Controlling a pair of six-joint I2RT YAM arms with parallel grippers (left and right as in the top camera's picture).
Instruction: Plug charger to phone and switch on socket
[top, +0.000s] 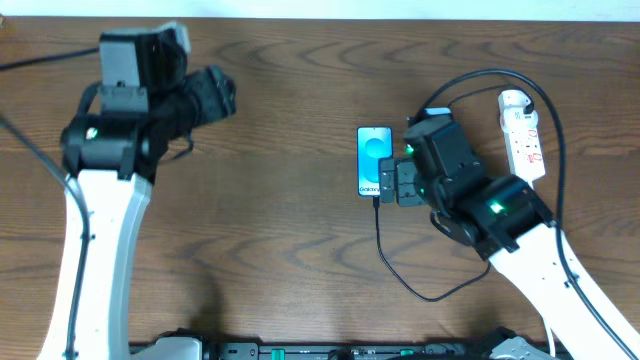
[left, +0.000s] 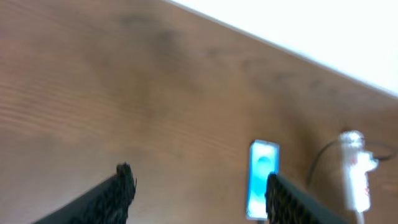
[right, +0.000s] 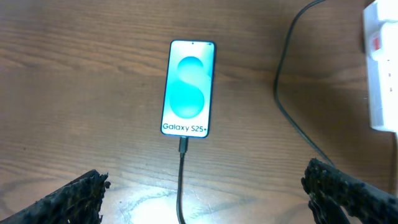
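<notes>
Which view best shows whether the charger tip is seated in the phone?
Right wrist. There the charger tip meets the phone at its bottom edge, sharp and unobstructed. Overhead shows the same joint, but small and without detail. Left wrist shows only a blurred phone near the frame's bottom edge, and the tip cannot be made out.

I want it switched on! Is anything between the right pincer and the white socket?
Only the charger: its thin black cable lies on the table between the open right pincer and the socket. It lies flat, so the pincer can probably pass over it.
</notes>
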